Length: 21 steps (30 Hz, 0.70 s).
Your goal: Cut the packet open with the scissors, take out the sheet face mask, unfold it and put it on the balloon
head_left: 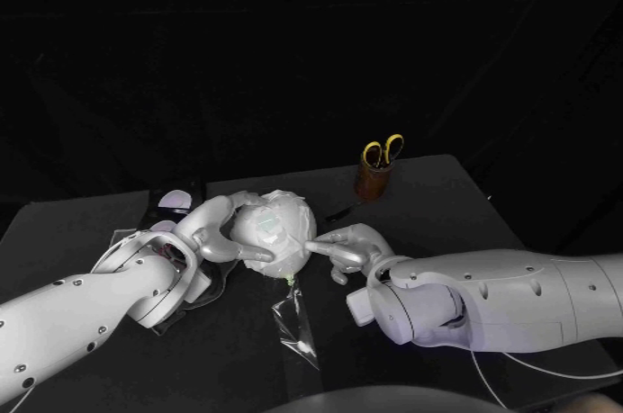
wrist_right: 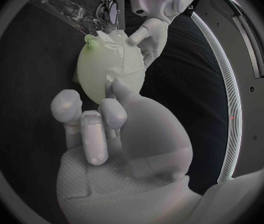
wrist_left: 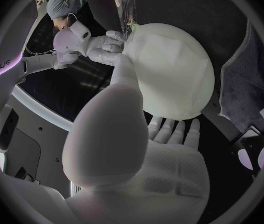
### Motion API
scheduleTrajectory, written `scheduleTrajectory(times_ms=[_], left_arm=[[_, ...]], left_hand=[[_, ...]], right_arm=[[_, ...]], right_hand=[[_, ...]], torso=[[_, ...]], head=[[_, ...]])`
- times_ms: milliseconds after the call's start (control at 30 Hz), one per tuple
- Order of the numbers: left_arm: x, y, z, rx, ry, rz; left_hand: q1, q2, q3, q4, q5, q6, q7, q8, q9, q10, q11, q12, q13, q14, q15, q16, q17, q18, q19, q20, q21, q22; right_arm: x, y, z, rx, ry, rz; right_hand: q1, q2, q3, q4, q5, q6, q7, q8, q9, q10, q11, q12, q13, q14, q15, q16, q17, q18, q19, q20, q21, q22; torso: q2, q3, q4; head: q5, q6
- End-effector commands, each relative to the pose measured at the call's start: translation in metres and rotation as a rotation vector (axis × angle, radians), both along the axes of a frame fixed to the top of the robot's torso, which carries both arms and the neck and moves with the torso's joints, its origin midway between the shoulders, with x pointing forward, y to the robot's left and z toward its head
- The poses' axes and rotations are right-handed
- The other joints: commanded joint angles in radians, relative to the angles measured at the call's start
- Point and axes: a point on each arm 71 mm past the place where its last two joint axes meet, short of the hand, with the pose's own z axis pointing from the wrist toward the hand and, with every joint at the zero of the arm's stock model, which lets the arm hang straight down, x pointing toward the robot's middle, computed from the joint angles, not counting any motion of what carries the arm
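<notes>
The pale balloon (head_left: 275, 231) lies near the table's middle with the white sheet mask (head_left: 266, 217) spread over it. My left hand (head_left: 214, 237) holds the balloon from its left side, fingers above and thumb low on it. My right hand (head_left: 340, 248) pinches the mask between thumb and index finger from the right; its other fingers stay off it. In the left wrist view the mask-covered balloon (wrist_left: 169, 69) rests against my left hand (wrist_left: 126, 149), with my right hand (wrist_left: 101, 42) beyond. The right wrist view shows the balloon (wrist_right: 107, 64) with its green knot, my right hand (wrist_right: 107, 129) and my left hand (wrist_right: 147, 35).
The yellow-handled scissors (head_left: 382, 152) stand in a brown holder (head_left: 374, 184) at the back right. The clear cut packet (head_left: 296, 323) lies on the table in front of the balloon. A small dark object (head_left: 176, 200) sits behind my left hand.
</notes>
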Motion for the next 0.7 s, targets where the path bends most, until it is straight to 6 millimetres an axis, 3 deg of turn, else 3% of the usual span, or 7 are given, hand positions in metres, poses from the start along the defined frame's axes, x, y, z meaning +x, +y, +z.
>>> scheduleTrajectory(times_ms=[33,67,167,200,700], left_arm=[[-0.003,-0.003,-0.006,0.018,0.038,-0.025],[-0.003,-0.003,-0.006,0.018,0.038,-0.025],[-0.003,-0.003,-0.006,0.018,0.038,-0.025],[-0.003,-0.003,-0.006,0.018,0.038,-0.024],[-0.003,-0.003,-0.006,0.018,0.038,-0.024]], left_hand=[[0.010,0.004,0.005,0.002,0.007,0.006,0.068,0.003,0.002,0.005,-0.001,-0.006,-0.001,0.006,-0.002,-0.006,0.000,0.004,0.002,-0.004,-0.005,-0.002],[0.010,0.004,0.005,0.002,0.007,0.006,0.068,0.003,0.002,0.005,-0.001,-0.006,-0.001,0.006,-0.002,-0.006,0.000,0.004,0.002,-0.004,-0.005,-0.002],[0.010,0.004,0.005,0.002,0.007,0.006,0.068,0.003,0.002,0.005,-0.001,-0.006,-0.001,0.006,-0.002,-0.006,0.000,0.004,0.002,-0.004,-0.005,-0.002],[0.011,0.004,0.005,0.002,0.007,0.006,0.069,0.003,0.002,0.006,-0.001,-0.008,0.000,0.007,-0.001,-0.006,0.000,0.004,0.003,-0.005,-0.005,-0.002],[0.011,0.004,0.005,0.002,0.007,0.006,0.069,0.003,0.002,0.006,-0.001,-0.008,0.000,0.007,-0.001,-0.006,0.000,0.004,0.003,-0.005,-0.005,-0.002]], right_arm=[[-0.001,-0.001,0.001,-0.001,-0.003,0.003],[-0.002,-0.002,0.001,-0.002,-0.001,0.002],[-0.003,-0.006,0.002,-0.004,0.004,-0.004],[-0.004,-0.007,0.002,-0.005,0.006,-0.005],[-0.011,-0.021,0.005,-0.014,0.031,-0.023]], right_hand=[[-0.033,0.001,0.148,-0.122,0.003,0.010,-0.005,0.007,0.009,0.156,-0.051,0.404,0.552,0.124,-0.019,0.005,0.263,0.015,0.001,-0.007,0.005,0.002],[-0.054,-0.007,0.179,-0.135,0.003,0.009,-0.008,0.010,0.017,0.156,-0.048,0.404,0.552,0.124,-0.020,0.005,0.263,0.015,0.002,-0.007,0.006,0.005],[-0.056,-0.008,0.182,-0.136,0.005,0.009,-0.007,0.010,0.018,0.156,-0.049,0.404,0.552,0.124,-0.020,0.005,0.263,0.014,0.003,-0.007,0.007,0.005],[-0.091,-0.019,0.235,-0.155,0.004,0.007,-0.009,0.016,0.033,0.156,-0.049,0.404,0.552,0.124,-0.022,0.005,0.263,0.014,0.003,-0.008,0.008,0.008],[-0.117,-0.027,0.277,-0.165,0.006,0.005,-0.009,0.023,0.049,0.156,-0.052,0.404,0.552,0.124,-0.022,0.005,0.263,0.014,0.004,-0.009,0.009,0.010]], torso=[[0.000,-0.0004,-0.0004],[0.000,-0.0004,-0.0004],[0.000,-0.0002,-0.0002],[0.000,-0.0001,-0.0004],[0.000,0.0001,0.0001]], head=[[0.001,0.001],[0.001,0.001],[0.001,0.000],[0.001,-0.001],[-0.003,-0.004]])
